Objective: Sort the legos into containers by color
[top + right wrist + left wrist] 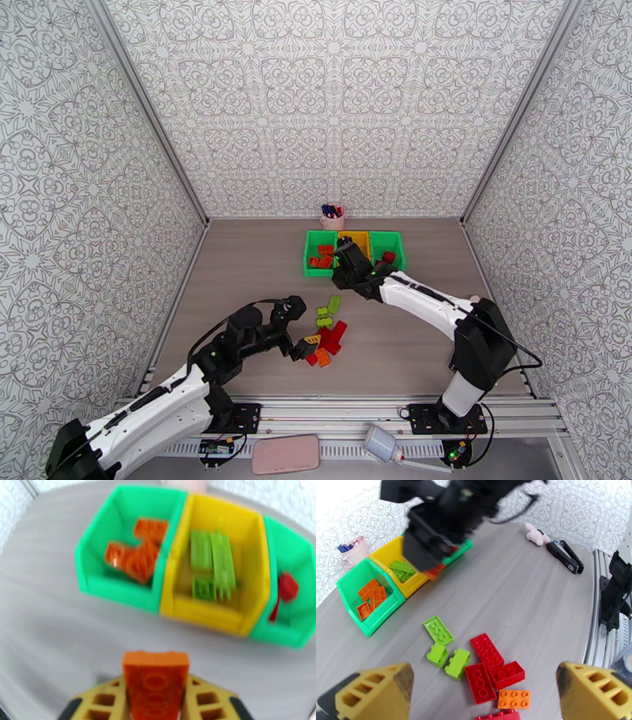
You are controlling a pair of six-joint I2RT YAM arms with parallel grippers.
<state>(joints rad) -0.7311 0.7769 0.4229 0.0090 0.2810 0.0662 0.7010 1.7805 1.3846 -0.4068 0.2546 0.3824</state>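
From above, the left gripper point(306, 346) hangs at the 9 o'clock edge of the loose legos point(325, 331) on the table point(237, 276). The three bins stand at 12 o'clock from that pile: left green bin point(308, 254), yellow bin point(359, 237), right green bin point(395, 241). The right gripper point(346, 259) is above their near rims, and what it carries is hard to tell there.

The left wrist view gives the pile in detail: light green bricks point(439, 630) at 10 o'clock, red bricks point(486, 650) in the middle, a loose orange brick point(514, 699) at 5 o'clock. The left gripper point(484, 695) is spread wide above them and holds nothing.

The right wrist view is blurred but shows the contents. There are orange pieces in the left green bin point(118, 588), light green in the yellow bin point(205, 614) and red in the right green bin point(288, 636). There the right gripper point(155, 705) is clamped on an orange brick point(155, 677). Its hollow underside faces the camera and its long axis runs from 6 to 12 o'clock, the far end towards the wall between the left green and yellow bins.
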